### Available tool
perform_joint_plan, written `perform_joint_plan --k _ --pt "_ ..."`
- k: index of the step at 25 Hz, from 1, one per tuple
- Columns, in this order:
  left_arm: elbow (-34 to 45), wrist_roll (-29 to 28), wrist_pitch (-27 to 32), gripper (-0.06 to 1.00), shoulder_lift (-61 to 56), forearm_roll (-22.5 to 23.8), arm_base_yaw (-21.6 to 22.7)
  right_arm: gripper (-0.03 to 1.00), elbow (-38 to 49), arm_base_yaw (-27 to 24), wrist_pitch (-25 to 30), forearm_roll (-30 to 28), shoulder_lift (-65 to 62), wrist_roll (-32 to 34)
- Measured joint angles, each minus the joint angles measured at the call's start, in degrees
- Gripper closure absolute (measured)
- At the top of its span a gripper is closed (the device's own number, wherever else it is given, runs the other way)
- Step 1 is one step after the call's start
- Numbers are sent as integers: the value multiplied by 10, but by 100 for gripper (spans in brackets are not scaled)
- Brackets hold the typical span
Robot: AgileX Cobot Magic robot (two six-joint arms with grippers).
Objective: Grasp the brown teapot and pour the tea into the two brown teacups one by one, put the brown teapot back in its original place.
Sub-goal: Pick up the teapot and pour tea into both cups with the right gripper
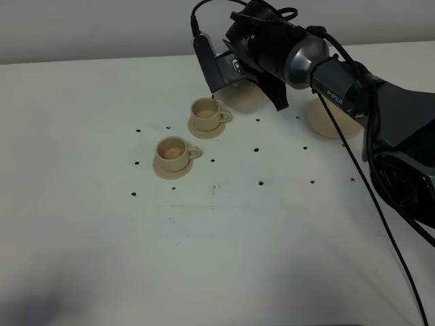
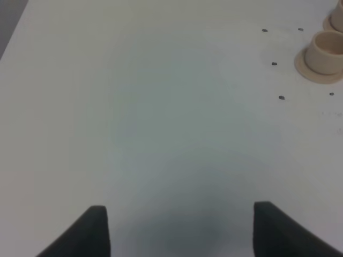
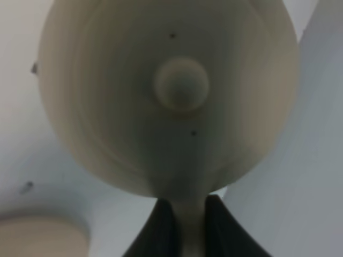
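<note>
The high camera is overlooking the table (image 1: 204, 258); the left wrist view is sharing a cup (image 2: 326, 51); the right is hugging the teapot (image 3: 171, 91).

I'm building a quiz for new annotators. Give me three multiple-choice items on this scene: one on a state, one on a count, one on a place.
1. The left gripper is: A open and empty; B shut on a cup; C shut on a lid.
2. Cups on the table: A one; B two; C three.
3. The teapot is: A on the big saucer; B held over the far cup; C in the left gripper.

Answers:
1 A, its jaws stand apart with nothing between.
2 B, the far cup and the near cup.
3 B, the right gripper clamps its handle, spout above the far cup.
</note>
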Motion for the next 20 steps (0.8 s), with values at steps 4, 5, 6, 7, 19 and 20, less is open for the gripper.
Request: perform_joint_plan --k 4,5,6,7,19,20 --pt "0 0 0 35 0 0 0 87 0 5 -5 -32 10 -3" --pt "0 0 0 35 0 0 0 87 0 7 -5 -36 13 -3" --pt "0 0 0 35 0 0 0 87 0 8 -7 -39 14 -4" --pt "0 0 0 35 0 0 0 87 0 8 -9 -43 14 -7" --pt "0 0 0 35 0 0 0 87 0 26 -16 -102 16 -24" --pt "0 0 0 35 0 0 0 87 0 29 -16 -109 16 -26"
